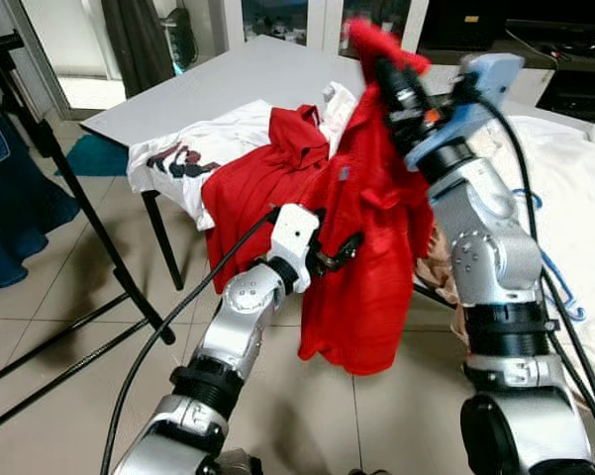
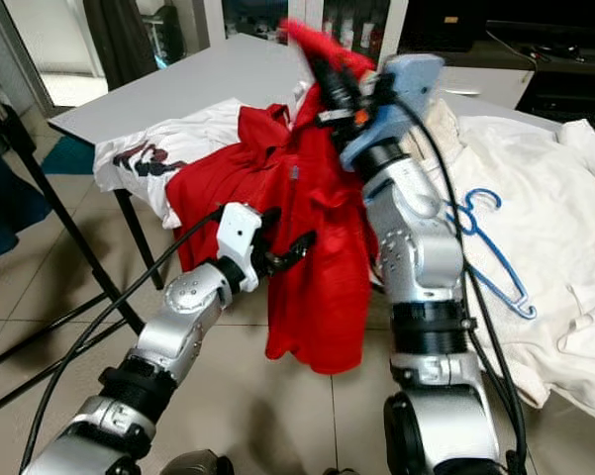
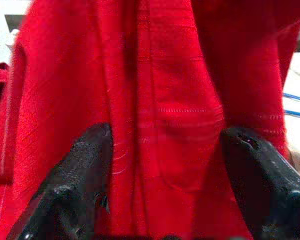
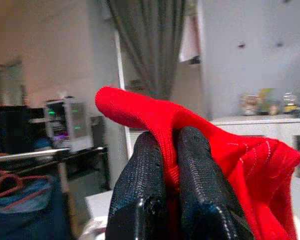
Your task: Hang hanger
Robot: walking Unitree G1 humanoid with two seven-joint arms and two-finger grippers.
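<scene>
1. Grey table (image 1: 238, 74) strewn with clothes; white bedding (image 2: 564, 198) beside it.
2. Red shirt (image 1: 366, 247) lifted above table edge, pinched by right gripper (image 4: 172, 165), clamped tight on collar.
3. Left gripper (image 3: 164, 170) spread wide against hanging shirt front, gripping nothing.
4. Blue hanger (image 2: 495, 252) lying on bedding, apart from both grippers.

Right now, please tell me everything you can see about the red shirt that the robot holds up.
The red shirt is a short-sleeved polo of thin woven-looking cloth, with a collar. It hangs lengthwise in folds, its hem above the tiled floor. The right gripper is shut on a bunched top edge and lifts it high. The left gripper is open, one finger on each side of the hanging front. Part of the shirt lies on the grey table, over a white printed T-shirt.
</scene>
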